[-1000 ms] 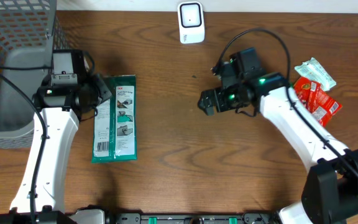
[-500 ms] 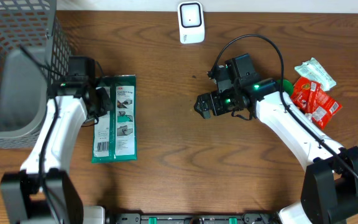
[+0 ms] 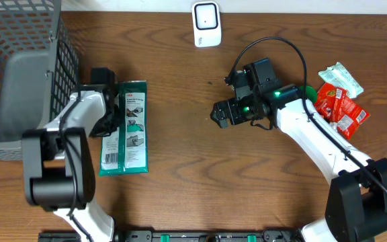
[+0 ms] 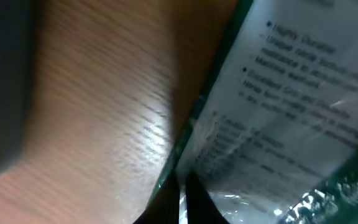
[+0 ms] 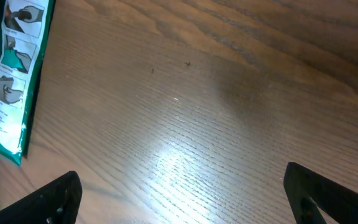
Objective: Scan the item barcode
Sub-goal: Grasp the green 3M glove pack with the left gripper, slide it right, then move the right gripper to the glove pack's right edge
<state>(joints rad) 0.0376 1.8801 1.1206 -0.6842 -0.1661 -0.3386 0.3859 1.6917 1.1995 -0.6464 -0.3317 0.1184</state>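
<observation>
The left gripper (image 3: 111, 123) has its fingers (image 4: 194, 202) pressed together at the near edge of the flat green-and-white plastic pack (image 3: 127, 128). Blur hides whether the film is caught. The right gripper (image 3: 220, 113) hangs spread wide above the brown wooden table (image 5: 229, 112), with the pack well apart from it.

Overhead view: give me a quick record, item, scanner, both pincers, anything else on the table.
item: green packet, lying flat, print up
scanner: white device, top centre, apart from packet
left pincer: shut at the packet's left edge
right pincer: open, holding nothing
other: mesh basket left, red snack packs right
</observation>
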